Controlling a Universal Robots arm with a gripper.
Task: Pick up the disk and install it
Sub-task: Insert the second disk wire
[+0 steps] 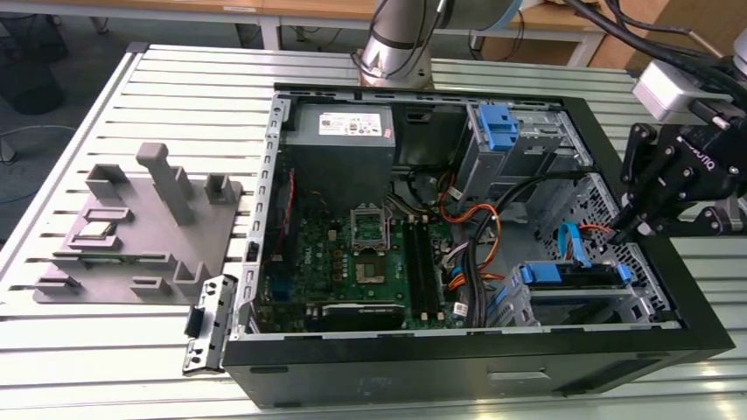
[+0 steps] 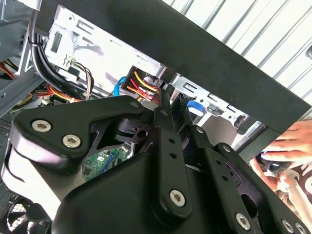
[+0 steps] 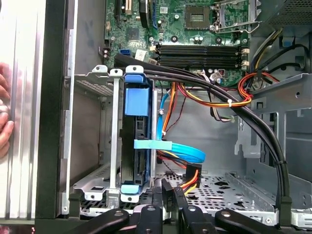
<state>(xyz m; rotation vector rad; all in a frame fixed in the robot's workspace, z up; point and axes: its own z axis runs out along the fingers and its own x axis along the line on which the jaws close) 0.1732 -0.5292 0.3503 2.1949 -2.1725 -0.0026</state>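
Open computer case (image 1: 467, 350) at frame centre, parts tray (image 1: 129, 236) at left, disk (image 1: 572, 276) in the case's lower-right bay, gripper (image 1: 636, 229) just right above it

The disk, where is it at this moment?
The disk sits in the drive cage at the case's front corner, on the exterior view's right, just below the gripper.

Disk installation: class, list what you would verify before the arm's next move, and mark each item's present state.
1. Disk inside the drive cage: ok.
2. Disk fully seated: cannot tell.
3. End effector holding nothing: ok, shut and empty.
4. Blue flat cable plugged into the disk: cannot tell.
5. Person's hand away from the case: not ok, it lies just outside the case wall.
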